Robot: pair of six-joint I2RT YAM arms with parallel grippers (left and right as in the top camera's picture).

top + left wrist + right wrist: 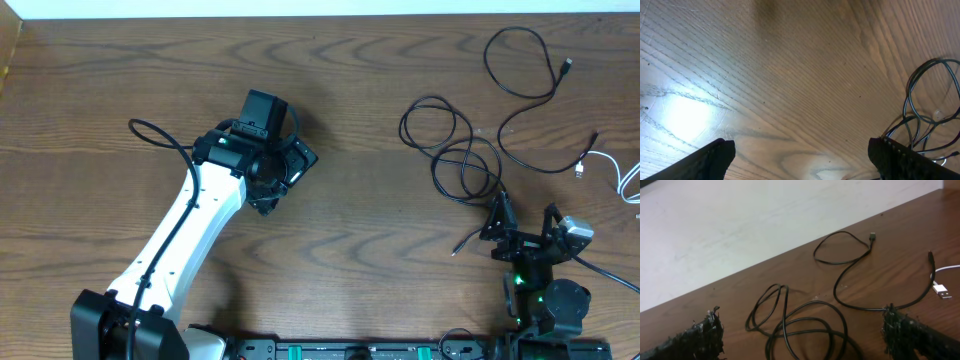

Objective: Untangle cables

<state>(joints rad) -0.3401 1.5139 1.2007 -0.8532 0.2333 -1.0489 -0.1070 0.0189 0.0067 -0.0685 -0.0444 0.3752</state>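
One black cable (463,160) lies in tangled loops right of centre. A second black cable (524,96) loops at the far right and trails down towards a white cable (610,158) at the right edge. My right gripper (522,225) is open just in front of the coiled cable (785,305), which lies between its fingers (802,335) in the right wrist view. That view also shows the second black cable (845,232) and the white plug (941,291). My left gripper (283,180) is open and empty over bare wood (800,160), with cable loops (908,95) at the right of its view.
The wooden table (350,250) ends at a pale floor along its far edge (740,230). The left arm's own thick black cable (160,135) arches to the left of the arm. A rail with green lights (350,350) runs along the near edge.
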